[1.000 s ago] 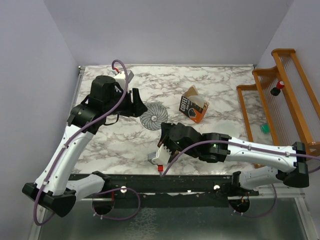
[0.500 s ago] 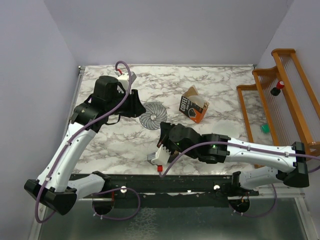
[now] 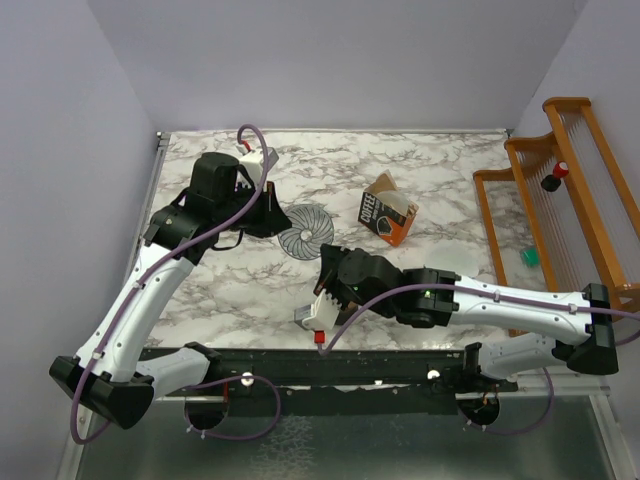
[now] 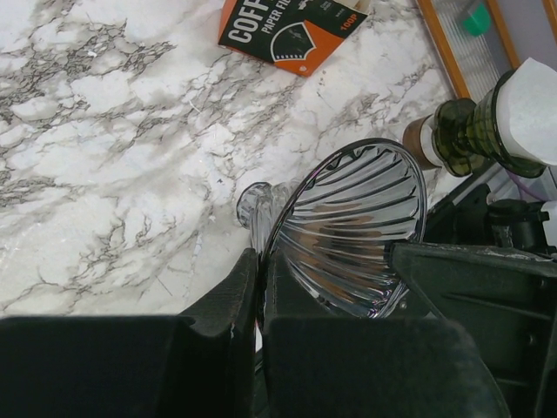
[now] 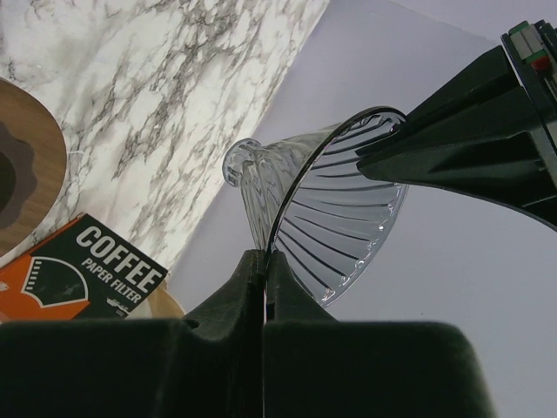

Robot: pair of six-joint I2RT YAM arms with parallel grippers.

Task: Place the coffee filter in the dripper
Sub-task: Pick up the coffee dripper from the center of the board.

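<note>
The filter (image 4: 533,106) shows best on my left wrist camera: white paper at the right edge, sitting at the end of a dark green glass piece (image 4: 470,131) that has a brown and a white band. From above I read it as the pale round patch (image 3: 455,261) just past the right forearm, at 4 o'clock from the carton (image 3: 385,215) and 3 o'clock from the dripper (image 3: 305,232). It is well apart from the dripper and nothing grips it.

The dripper (image 4: 357,226) is a clear ribbed cone, upright, so that its mouth faces up and its narrow base points down. It is held clear of the desk (image 3: 420,170).

Both arms hold it. The left fingers (image 4: 228,296) are clenched on its rim, with the thin glass edge pinched between them. The right fingers (image 5: 233,292) are clenched on the rim of the same dripper (image 5: 335,218) in the same way. On the right wrist camera the left arm's black fingers meet the rim on the opposite side.

From above, the left arm comes in from 9 o'clock of the dripper and the right arm from 5 o'clock.

The brown-and-orange carton lies at 2 o'clock from the dripper, lettering up. A wooden rack (image 3: 560,190) stands along the desk's right edge.
</note>
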